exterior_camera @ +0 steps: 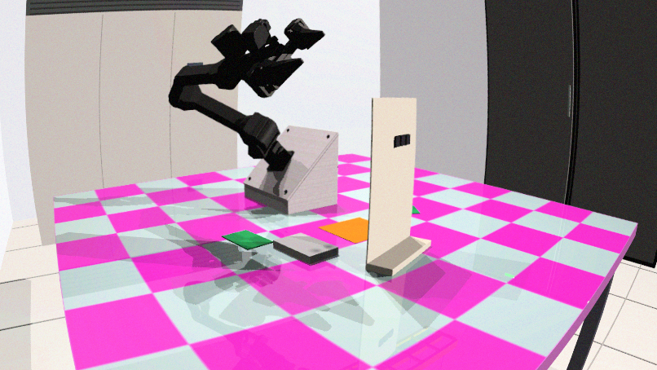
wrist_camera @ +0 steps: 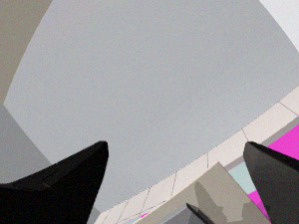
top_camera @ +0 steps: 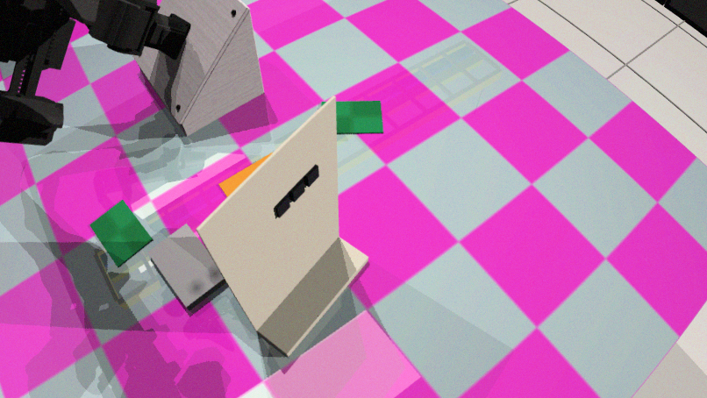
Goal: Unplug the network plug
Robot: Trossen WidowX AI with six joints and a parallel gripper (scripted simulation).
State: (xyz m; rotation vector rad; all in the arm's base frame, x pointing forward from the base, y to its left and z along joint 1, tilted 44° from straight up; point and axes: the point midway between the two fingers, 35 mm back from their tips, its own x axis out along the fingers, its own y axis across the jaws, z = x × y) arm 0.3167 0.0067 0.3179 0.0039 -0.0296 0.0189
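- The plug's place cannot be made out: the top and exterior views hide the arm-facing side of the panel.
- The upright panel (top_camera: pixel 257 257) (exterior_camera: pixel 390 183) (wrist_camera: pixel 224 183) is beige and stands on its foot; its visible far face carries a row of three black blocks (top_camera: pixel 296 191) (exterior_camera: pixel 401 140).
- An orange square (top_camera: pixel 242 175) (exterior_camera: pixel 346 229) lies flat on the arm's side of the panel, partly hidden by it.
- A grey slab (top_camera: pixel 182 261) (exterior_camera: pixel 303 245) lies near the panel, with one green square (top_camera: pixel 121 232) (exterior_camera: pixel 248 239) just beside it.
- Another green square (top_camera: pixel 360 117) (exterior_camera: pixel 416 210) shows past the panel's other side.
- The jaws (exterior_camera: pixel 313 47) are wide apart with nothing between them, high above the checkered worktop (top_camera: pixel 532 237) (exterior_camera: pixel 183 317) (wrist_camera: pixel 286 143).
- The black arm (top_camera: pixel 118 29) (exterior_camera: pixel 216 110) is bent back above its sloped grey mount (top_camera: pixel 230 74) (exterior_camera: pixel 317 174).
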